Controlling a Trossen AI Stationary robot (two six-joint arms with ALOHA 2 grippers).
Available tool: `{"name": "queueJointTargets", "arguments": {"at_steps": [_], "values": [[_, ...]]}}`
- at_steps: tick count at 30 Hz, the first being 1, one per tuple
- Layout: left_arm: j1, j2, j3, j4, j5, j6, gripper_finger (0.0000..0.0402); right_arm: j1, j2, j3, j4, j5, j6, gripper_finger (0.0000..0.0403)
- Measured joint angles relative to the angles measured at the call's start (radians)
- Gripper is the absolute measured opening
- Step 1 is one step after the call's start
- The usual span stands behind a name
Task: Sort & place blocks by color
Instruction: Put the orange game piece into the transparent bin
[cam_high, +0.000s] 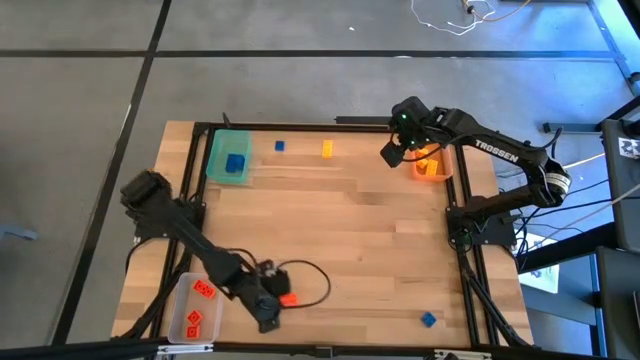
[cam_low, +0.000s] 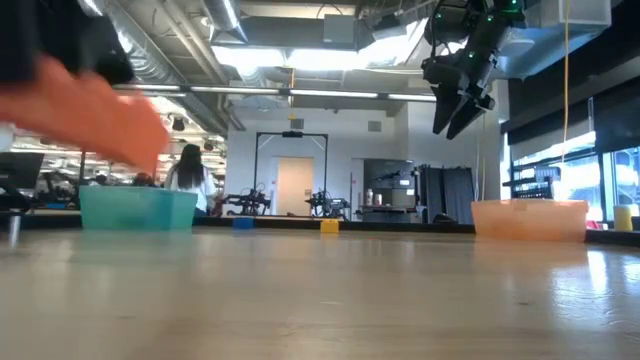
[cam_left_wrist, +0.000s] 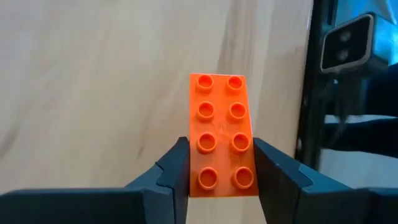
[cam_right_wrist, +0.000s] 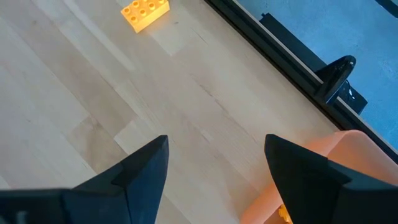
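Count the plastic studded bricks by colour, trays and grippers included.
Blue plastic studded bricks: 3 (one in the green plastic tray, two loose on the wooden table)
Red-orange bricks: 4 (three in the clear tray, one in the left gripper)
Yellow-orange bricks: at least 3 (one loose, at least two in the orange tray, partly hidden by the right gripper)
Total: at least 10

The table (cam_high: 360, 230) is pale, smooth, matt wood; the red-orange brick (cam_left_wrist: 221, 143) is glossy studded plastic; the orange tray (cam_low: 528, 220) looks translucent plastic.
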Motion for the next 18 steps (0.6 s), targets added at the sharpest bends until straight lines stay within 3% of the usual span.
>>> {"name": "queueJointTargets", "arguments": {"at_steps": [10,18], "values": [[-0.069,-0.318,0.001,-0.551,0.053,-0.367,0.0130,0.000,0.000,0.000,0.005,0.000,-0.002,0.0266],[-0.193,-0.408,0.001,-0.713,0.283,-0.603,0.0130,0.000,0.000,0.000,0.011,0.000,-0.004,0.0266]]}}
